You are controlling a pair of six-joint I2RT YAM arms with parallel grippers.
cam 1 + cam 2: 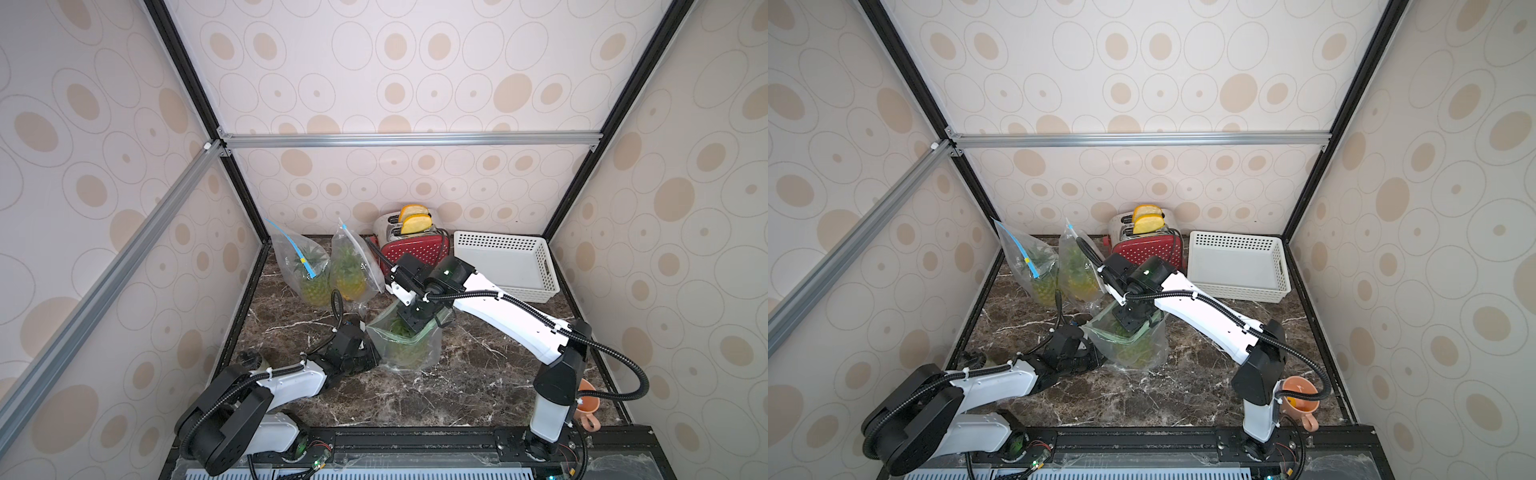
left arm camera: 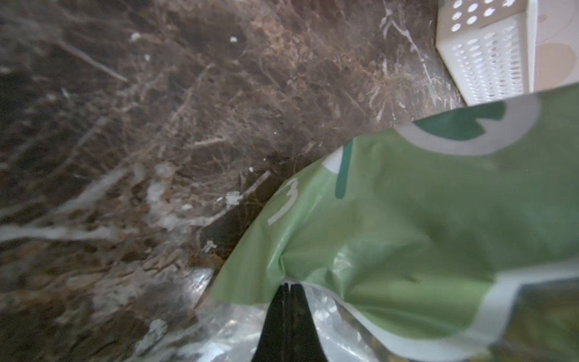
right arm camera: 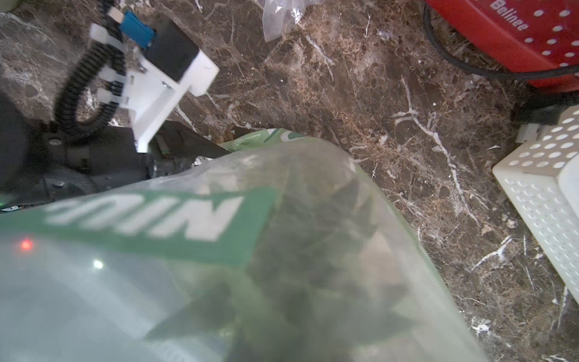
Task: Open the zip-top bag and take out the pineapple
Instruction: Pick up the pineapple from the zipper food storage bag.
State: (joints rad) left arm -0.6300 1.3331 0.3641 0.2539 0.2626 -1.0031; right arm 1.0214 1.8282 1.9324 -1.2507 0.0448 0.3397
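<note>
While the marble table (image 1: 478,374) is carrying everything, the white basket (image 1: 503,266) and red toaster (image 1: 415,251) are sitting along its back edge. The zip-top bag (image 1: 384,334) is standing near the middle, mouth gaping upward, with the pineapple (image 1: 407,355) sitting inside. The left gripper (image 2: 289,286) is pinching the bag's side, fingers pressed together. The right gripper (image 1: 409,322) is reaching down into the mouth; whether its fingers are clamping anything cannot be told.
</note>
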